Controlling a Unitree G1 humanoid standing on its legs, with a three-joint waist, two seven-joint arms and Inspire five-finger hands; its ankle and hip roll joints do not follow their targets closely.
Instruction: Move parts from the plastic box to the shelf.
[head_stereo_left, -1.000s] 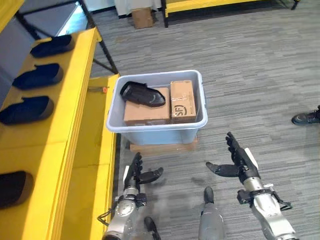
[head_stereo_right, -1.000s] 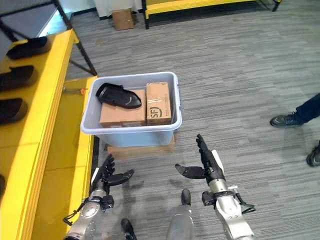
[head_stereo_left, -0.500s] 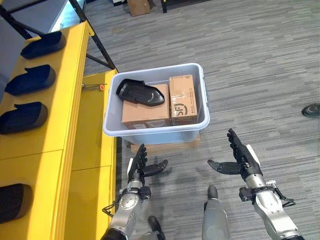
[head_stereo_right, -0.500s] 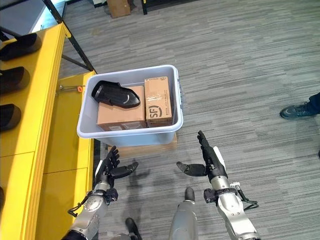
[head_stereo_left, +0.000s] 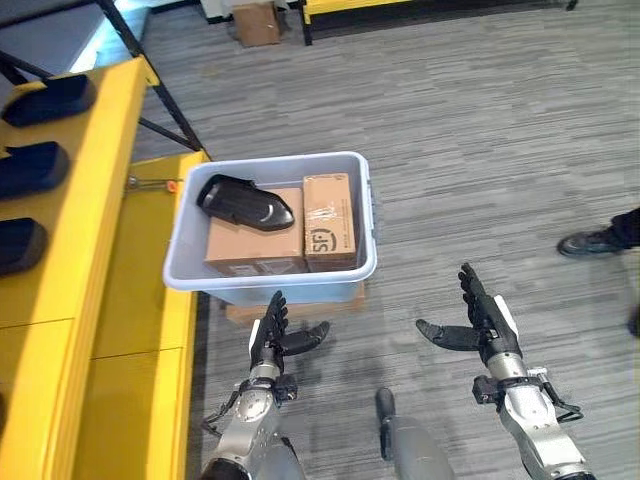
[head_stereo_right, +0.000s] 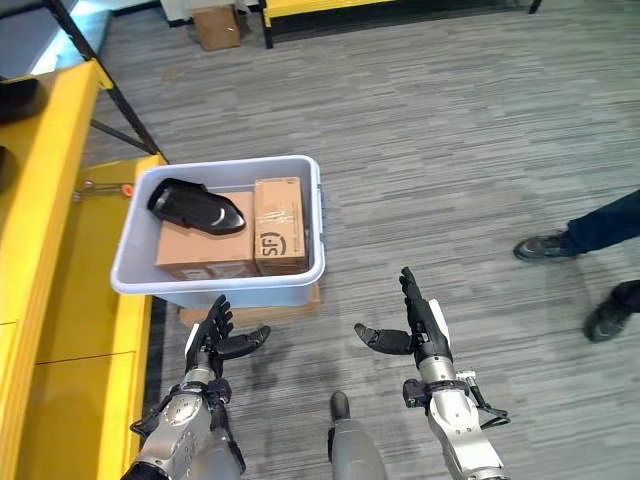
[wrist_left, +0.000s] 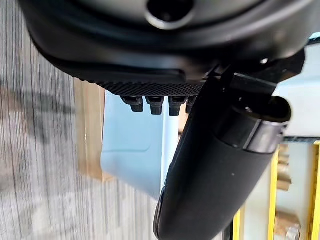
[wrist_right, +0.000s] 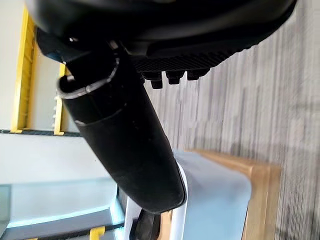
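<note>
Three black parts (head_stereo_left: 30, 168) already sit on the yellow shelf (head_stereo_left: 95, 260) along the frame's left edge. Right of it, upper centre, the grey plastic box (head_stereo_left: 270, 275) holds another black moulded part (head_stereo_left: 244, 203) lying on two cardboard cartons (head_stereo_left: 330, 225). It looks stiff, light and smooth-skinned; its narrower end seems the best place to grasp. Below the box, the left hand (head_stereo_left: 272, 340) is empty with fingers spread, and lower right the right hand (head_stereo_left: 480, 325) is likewise released.

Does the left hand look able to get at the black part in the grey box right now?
Probably yes. The left hand is open just in front of the plastic box, and the black part lies uncovered on top of the cardboard cartons, though it must first rise over the near wall.
</note>
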